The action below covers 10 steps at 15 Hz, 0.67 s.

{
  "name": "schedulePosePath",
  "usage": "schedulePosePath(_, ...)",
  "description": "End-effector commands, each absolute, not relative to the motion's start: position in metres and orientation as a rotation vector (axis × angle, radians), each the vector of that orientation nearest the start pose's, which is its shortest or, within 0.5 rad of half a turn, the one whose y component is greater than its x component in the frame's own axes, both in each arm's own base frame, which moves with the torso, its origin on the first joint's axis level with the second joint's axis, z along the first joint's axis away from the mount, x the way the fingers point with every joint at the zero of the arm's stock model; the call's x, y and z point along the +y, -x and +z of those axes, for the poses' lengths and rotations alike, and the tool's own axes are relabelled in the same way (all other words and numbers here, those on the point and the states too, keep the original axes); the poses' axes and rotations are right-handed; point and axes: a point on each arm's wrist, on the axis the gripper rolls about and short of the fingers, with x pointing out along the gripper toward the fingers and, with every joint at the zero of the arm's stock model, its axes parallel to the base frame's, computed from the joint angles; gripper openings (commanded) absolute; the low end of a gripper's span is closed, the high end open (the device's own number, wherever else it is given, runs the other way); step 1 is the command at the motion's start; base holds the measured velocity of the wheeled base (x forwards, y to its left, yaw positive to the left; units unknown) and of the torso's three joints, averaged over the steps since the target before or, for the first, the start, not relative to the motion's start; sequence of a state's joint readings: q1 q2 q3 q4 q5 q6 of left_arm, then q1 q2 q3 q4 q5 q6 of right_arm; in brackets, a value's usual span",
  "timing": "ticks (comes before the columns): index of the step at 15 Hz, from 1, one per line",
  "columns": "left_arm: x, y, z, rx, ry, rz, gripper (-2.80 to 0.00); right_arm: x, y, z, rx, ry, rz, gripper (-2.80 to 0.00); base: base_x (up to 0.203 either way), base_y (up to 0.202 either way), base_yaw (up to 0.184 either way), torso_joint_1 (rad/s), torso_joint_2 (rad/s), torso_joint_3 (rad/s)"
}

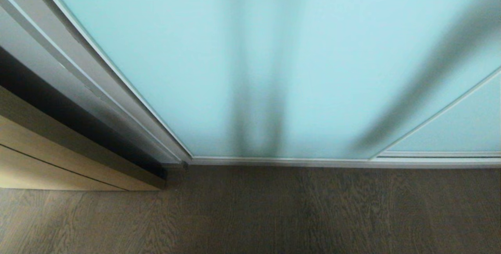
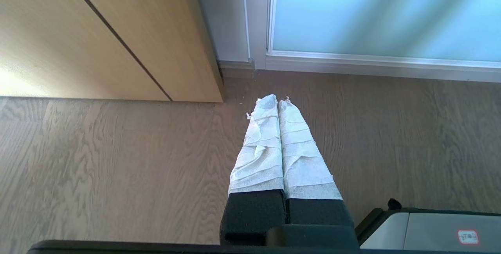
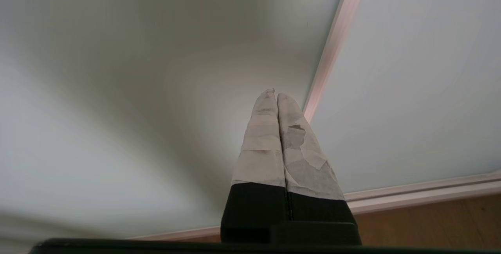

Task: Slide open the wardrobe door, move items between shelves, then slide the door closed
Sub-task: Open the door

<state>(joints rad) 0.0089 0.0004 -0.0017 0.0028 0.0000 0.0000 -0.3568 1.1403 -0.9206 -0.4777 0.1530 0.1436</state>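
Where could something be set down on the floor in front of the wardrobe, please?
The wooden floor is bare along the bottom rail of the sliding wardrobe door. It narrows on the left, where the tan wood-grain cabinet juts out. The shut left end effector hangs above the boards near that corner.

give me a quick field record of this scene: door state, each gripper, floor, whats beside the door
door: sliding wardrobe door, frosted aqua glass, shut; a second glass panel to its right
left gripper: shut, empty, over the wood floor
right gripper: shut, empty, pointed at the glass near a frame strip
beside door: tan wood-grain cabinet on the left
cushion, shelves: not in view
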Motion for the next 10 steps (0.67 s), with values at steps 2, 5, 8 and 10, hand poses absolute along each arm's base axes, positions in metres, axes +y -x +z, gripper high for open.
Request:
schedulePosePath(2,0.000,0.023,0.076,0.000,0.000,0.009,-2.80,-0.059,-0.165,0.330,-0.234,-0.086,-0.184,-2.80,0.000,0.000,0.000,0.000,0.00,0.000)
schedulePosePath(5,0.000,0.023,0.076,0.000,0.000,0.009,-2.80,-0.066,-0.172,0.331,-0.231,-0.084,-0.208,-2.80,0.000,0.000,0.000,0.000,0.00,0.000)
schedulePosePath(8,0.000,0.023,0.076,0.000,0.000,0.009,-2.80,-0.076,-0.179,0.329,-0.212,-0.084,-0.206,-2.80,0.000,0.000,0.000,0.000,0.00,0.000)
schedulePosePath(10,0.000,0.023,0.076,0.000,0.000,0.009,-2.80,-0.079,-0.185,0.329,-0.225,-0.082,-0.203,-2.80,0.000,0.000,0.000,0.000,0.00,0.000)
